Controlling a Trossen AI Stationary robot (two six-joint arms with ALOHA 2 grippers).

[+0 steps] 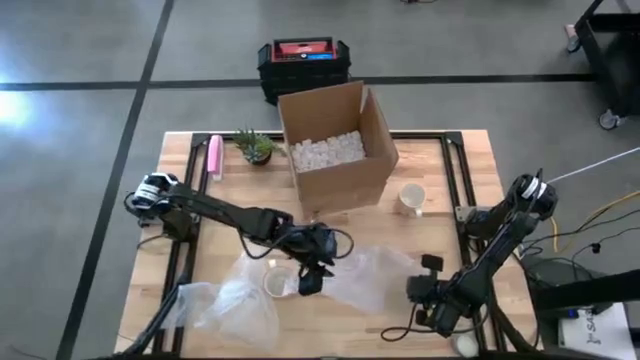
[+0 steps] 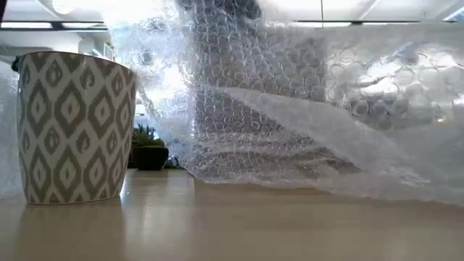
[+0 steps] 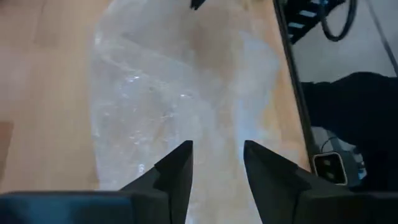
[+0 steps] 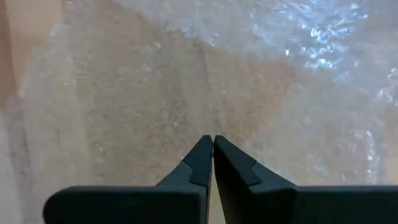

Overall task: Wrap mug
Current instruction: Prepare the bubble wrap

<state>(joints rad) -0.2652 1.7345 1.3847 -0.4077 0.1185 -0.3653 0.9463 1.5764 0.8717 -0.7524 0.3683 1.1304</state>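
A patterned mug (image 1: 275, 285) (image 2: 72, 127) stands upright on its base near the table's front. Right of it lies a sheet of clear bubble wrap (image 1: 370, 275) (image 3: 174, 93), which bulges up high in the low view (image 2: 312, 109). My left gripper (image 1: 310, 280) (image 3: 217, 155) is open over the sheet's left part, just right of the mug. I cannot tell whether it touches the sheet. My right gripper (image 1: 415, 290) (image 4: 213, 140) is shut at the sheet's right edge. My right gripper has its shut fingertips (image 4: 202, 155) on the bubble wrap's right edge (image 4: 214, 127), pointing steeply down, on an arm from the table's right. A crease runs away from the tips across the sheet. The tips hide the pinch, so I cannot tell how many layers. The rest of the sheet lies on the table.
A second crumpled sheet of wrap (image 1: 235, 305) lies at the front left. A white mug (image 1: 410, 198) stands right of an open cardboard box (image 1: 340, 175) holding packing peanuts. A small plant (image 1: 255, 147) and a pink object (image 1: 213, 158) sit at the far left.
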